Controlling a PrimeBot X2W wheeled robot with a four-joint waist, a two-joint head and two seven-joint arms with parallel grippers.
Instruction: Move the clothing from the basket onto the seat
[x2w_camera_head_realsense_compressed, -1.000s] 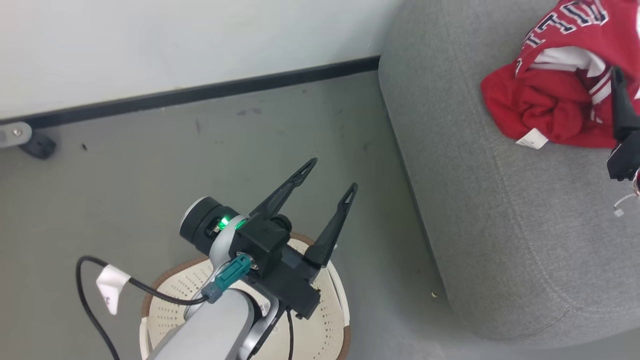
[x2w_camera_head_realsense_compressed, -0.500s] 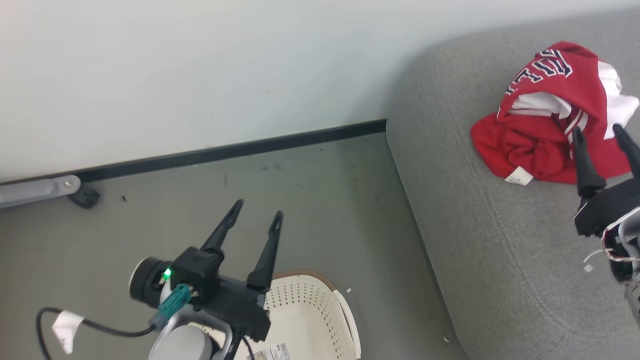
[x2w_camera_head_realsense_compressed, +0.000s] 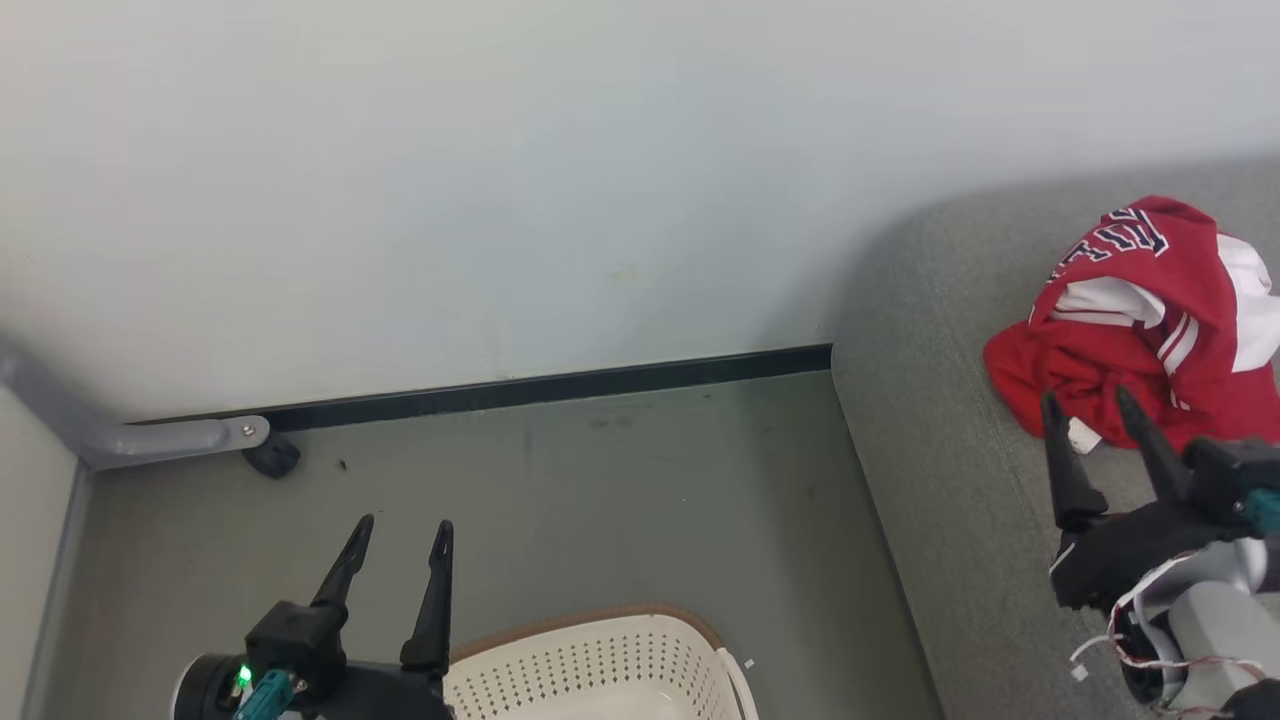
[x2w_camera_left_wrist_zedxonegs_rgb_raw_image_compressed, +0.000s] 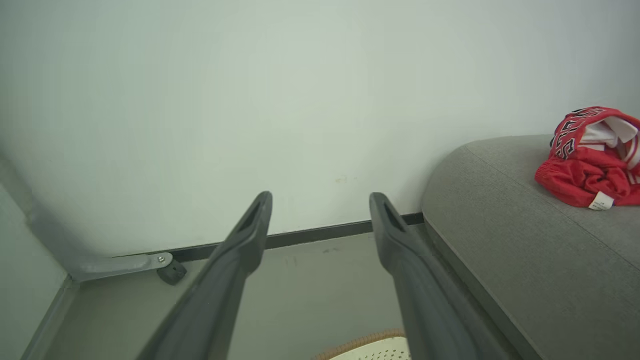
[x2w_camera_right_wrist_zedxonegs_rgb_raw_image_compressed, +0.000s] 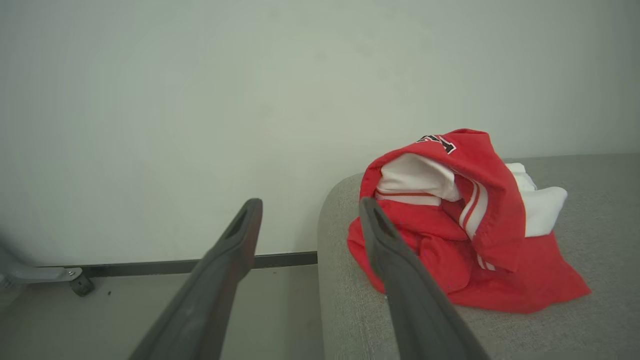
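The red clothing (x2w_camera_head_realsense_compressed: 1150, 330) with white panels and navy lettering lies crumpled on the grey seat (x2w_camera_head_realsense_compressed: 960, 480) at the right; it also appears in the left wrist view (x2w_camera_left_wrist_zedxonegs_rgb_raw_image_compressed: 590, 160) and the right wrist view (x2w_camera_right_wrist_zedxonegs_rgb_raw_image_compressed: 460, 235). My right gripper (x2w_camera_head_realsense_compressed: 1088, 400) hovers open just in front of the clothing, nothing between its fingers. The cream basket (x2w_camera_head_realsense_compressed: 600, 665) with its brown rim stands on the floor at the bottom centre, and the part of its inside that shows is bare. My left gripper (x2w_camera_head_realsense_compressed: 403, 525) stands open to the left of the basket, holding nothing.
A pale wall with a black baseboard (x2w_camera_head_realsense_compressed: 560, 385) runs behind the grey floor (x2w_camera_head_realsense_compressed: 600, 500). A grey metal leg with a black foot (x2w_camera_head_realsense_compressed: 270, 455) sits at the left by the wall. The seat's rounded corner (x2w_camera_left_wrist_zedxonegs_rgb_raw_image_compressed: 450, 165) borders the floor gap.
The head camera has tilted up, so the whole picture shifted down. Both grippers now point upward in view; the left one sits lower left beside the basket, and the right gripper is nearer the clothing.
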